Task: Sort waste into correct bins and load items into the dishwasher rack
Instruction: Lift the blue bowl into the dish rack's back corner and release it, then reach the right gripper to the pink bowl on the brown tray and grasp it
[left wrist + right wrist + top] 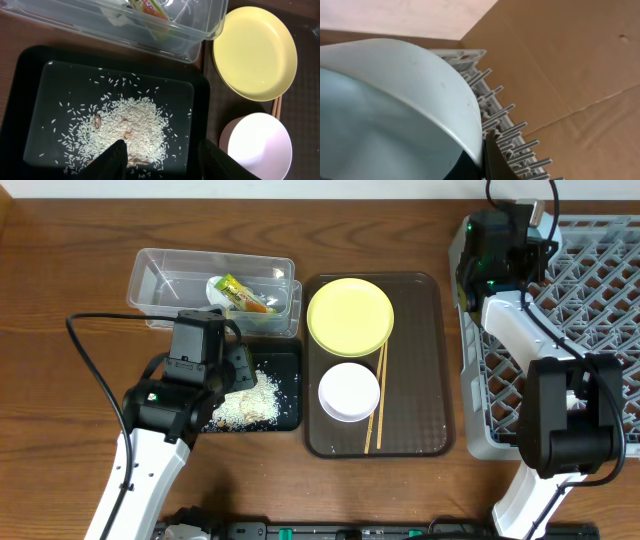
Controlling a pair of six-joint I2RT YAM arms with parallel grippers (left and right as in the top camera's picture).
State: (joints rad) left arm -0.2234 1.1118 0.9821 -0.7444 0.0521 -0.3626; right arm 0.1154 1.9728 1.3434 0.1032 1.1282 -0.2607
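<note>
The right gripper (497, 260) has its jaws closed on the rim of the light blue bowl (395, 110), at a corner of the grey dishwasher rack (600, 300). The bowl looks stiff, smooth and probably slippery, so the rim suits it. The left gripper (167, 162) hovers over the rice (130, 125) on the black tray (30, 65), jaws part open and empty.
</note>
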